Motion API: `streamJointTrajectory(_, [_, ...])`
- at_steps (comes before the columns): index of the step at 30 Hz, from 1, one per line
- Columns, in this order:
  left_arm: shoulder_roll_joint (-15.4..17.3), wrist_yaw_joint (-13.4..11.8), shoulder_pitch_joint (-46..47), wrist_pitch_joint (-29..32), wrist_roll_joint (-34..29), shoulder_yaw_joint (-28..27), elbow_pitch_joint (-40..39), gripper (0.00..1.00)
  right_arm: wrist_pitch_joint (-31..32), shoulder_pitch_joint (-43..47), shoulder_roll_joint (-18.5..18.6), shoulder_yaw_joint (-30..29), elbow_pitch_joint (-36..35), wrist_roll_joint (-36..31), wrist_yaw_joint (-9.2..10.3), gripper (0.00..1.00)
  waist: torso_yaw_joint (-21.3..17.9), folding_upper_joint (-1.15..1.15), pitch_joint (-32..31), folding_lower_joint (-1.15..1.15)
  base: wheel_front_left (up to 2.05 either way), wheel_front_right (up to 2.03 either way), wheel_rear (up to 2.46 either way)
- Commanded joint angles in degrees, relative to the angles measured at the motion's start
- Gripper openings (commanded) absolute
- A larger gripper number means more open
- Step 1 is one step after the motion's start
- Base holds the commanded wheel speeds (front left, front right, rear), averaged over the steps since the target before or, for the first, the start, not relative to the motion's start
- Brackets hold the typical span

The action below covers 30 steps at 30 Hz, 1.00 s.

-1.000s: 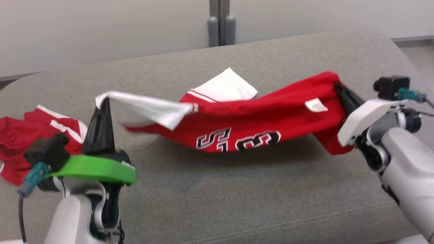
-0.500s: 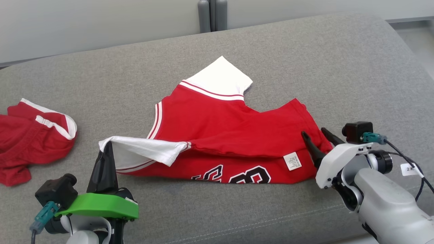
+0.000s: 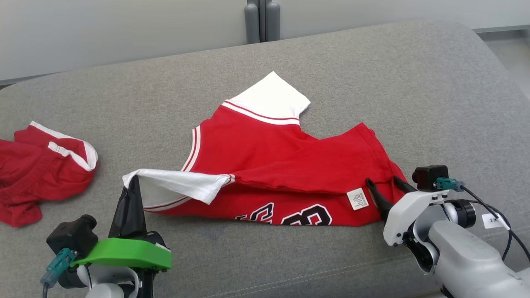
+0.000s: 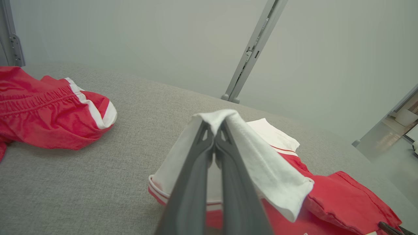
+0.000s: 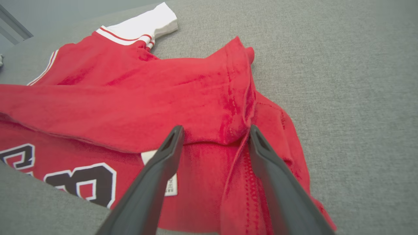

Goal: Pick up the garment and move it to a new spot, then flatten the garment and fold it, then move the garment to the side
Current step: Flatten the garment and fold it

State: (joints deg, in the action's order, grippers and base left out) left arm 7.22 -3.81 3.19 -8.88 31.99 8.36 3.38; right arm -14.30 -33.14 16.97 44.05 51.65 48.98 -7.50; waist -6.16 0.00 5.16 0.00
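Grey couch (image 3: 372, 62) under jersey (image 3: 290, 157); right wrist view: jaws apart

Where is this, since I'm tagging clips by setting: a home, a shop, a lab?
Probably a lab or test room rather than a lived-in home: a bare pale partition wall with a metal post, one wide grey padded bench, and a red jersey and red shorts laid out on it.

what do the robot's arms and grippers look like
The left gripper and right gripper each have two long dark fingers and a black camera with a teal plug. The left has a green bracket; the right a white bracket, a pale grey forearm and a white tag on its cable.
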Motion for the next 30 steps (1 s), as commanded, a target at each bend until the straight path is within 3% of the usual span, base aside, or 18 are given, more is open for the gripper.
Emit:
streamJointTrajectory(1, [0.1, -0.3, -0.2, -0.3, 0.0, 0.0, 0.1, 0.0, -0.5, -0.7, 0.1, -0.1, 0.5, -0.5, 0.03, 1.0, 0.1, 0.0, -0.1, 0.0, 0.0, 0.0, 0.0])
streamJointTrajectory(9, [0.1, -0.6, -0.3, -0.5, 0.2, 0.3, 0.0, 0.0, -0.9, -2.1, -0.2, -0.1, 2.2, -2.2, 0.02, 0.98, 0.2, 0.0, -0.6, 0.0, 0.0, 0.0, 0.0])
streamJointTrajectory(10, [0.0, -0.6, -0.5, -0.5, 0.3, 0.3, 0.1, 0.0, -0.9, -2.1, -0.2, 0.0, 2.2, -2.4, 0.02, 0.78, 0.2, 0.0, -0.7, 0.0, 0.0, 0.0, 0.0])
streamJointTrajectory(12, [-0.1, -0.7, -0.7, -0.5, 0.4, 0.4, 0.1, 0.0, -0.9, -2.1, -0.3, 0.4, 2.1, -2.5, 0.02, 0.19, 0.2, 0.0, -0.8, 0.0, 0.0, 0.0, 0.0])
streamJointTrajectory(13, [-0.1, -0.8, -0.7, -0.5, 0.5, 0.5, 0.1, 0.0, -0.9, -2.0, -0.4, 0.7, 2.1, -2.3, 0.02, 0.0, 0.2, 0.0, -0.8, 0.0, 0.0, 0.0, 0.0])
streamJointTrajectory(23, [0.0, -0.1, 0.1, -2.2, 1.3, -0.2, -0.4, 0.0, -0.9, -3.7, 1.5, 1.1, -0.2, -2.0, 0.03, 0.0, 0.0, 0.0, -2.1, 0.0, 0.0, 0.0, 0.0])
streamJointTrajectory(30, [0.6, 1.7, 3.0, -2.0, 4.3, -2.1, -2.9, 0.0, -1.0, -5.7, 6.4, -6.1, -8.5, -2.0, 0.02, 0.0, -0.5, 0.0, -5.0, 0.0, 0.0, 0.0, 0.0])
